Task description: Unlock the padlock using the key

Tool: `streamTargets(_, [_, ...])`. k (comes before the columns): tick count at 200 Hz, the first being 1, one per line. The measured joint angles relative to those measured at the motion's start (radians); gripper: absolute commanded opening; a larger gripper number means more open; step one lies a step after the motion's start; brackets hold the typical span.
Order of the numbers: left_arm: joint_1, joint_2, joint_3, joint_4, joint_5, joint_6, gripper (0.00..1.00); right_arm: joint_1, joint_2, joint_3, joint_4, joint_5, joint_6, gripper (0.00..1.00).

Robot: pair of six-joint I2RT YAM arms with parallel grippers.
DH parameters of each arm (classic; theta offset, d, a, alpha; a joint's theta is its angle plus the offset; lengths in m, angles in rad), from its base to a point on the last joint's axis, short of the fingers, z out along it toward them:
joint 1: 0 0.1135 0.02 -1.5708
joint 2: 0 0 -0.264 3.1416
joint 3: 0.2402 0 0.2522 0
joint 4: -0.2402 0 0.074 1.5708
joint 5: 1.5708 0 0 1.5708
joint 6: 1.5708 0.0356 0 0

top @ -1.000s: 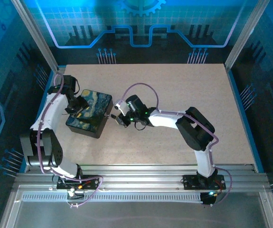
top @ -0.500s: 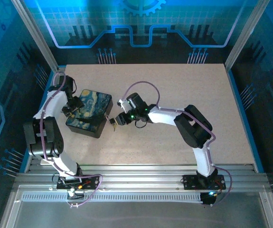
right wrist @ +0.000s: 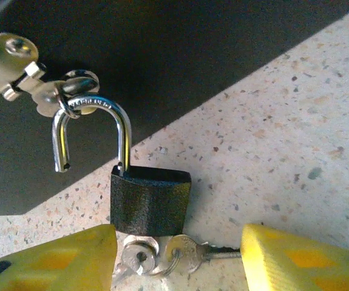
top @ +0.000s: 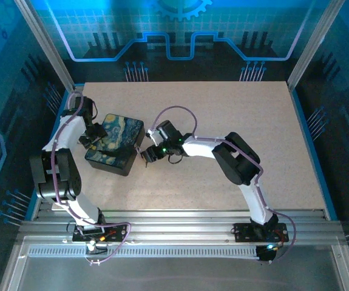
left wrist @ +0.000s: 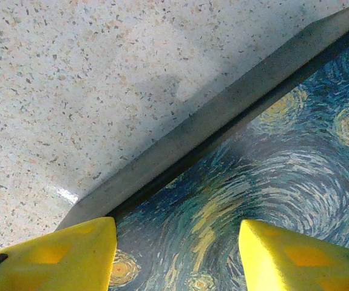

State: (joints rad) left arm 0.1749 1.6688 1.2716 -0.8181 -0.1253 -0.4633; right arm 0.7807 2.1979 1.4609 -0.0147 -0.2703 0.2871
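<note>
Two tools are at work around the painted box (left wrist: 271,182). The padlock (right wrist: 151,203) is hooked by its shackle (right wrist: 122,130) through a metal ring on the box's dark side, with its body lying on the counter (right wrist: 295,121). One shackle leg stands free of the body, so the lock looks already sprung. The key (right wrist: 189,254) lies flat on the counter just below the body, joined by a small ring to a second key; whether that one sits in the keyhole cannot be told. Both are small, stiff metal. The lock's rough body should grip well but will likely swing on its ring, while the thin, light key is apt to slide and is best pinched by its round head. The right tool (right wrist: 175,254) is spread wide, one finger on either side of the key, clasping nothing. The left tool (left wrist: 175,242) is likewise spread and empty, over the box near its edge.
</note>
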Motion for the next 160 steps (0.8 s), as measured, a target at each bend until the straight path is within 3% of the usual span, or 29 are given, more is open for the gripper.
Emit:
streamTargets(62, [0.000, -0.036, -0.032, -0.005, 0.045, 0.003, 0.54, 0.028, 0.029, 0.039, 0.018, 0.043, 0.014, 0.58])
streamTargets(117, [0.000, -0.047, -0.039, -0.037, 0.056, 0.019, 0.53, 0.037, 0.047, 0.032, 0.070, 0.097, 0.077, 0.36])
streamTargets(160, [-0.024, -0.047, -0.039, -0.062, 0.059, 0.029, 0.53, 0.026, 0.020, -0.103, 0.282, 0.077, 0.157, 0.28])
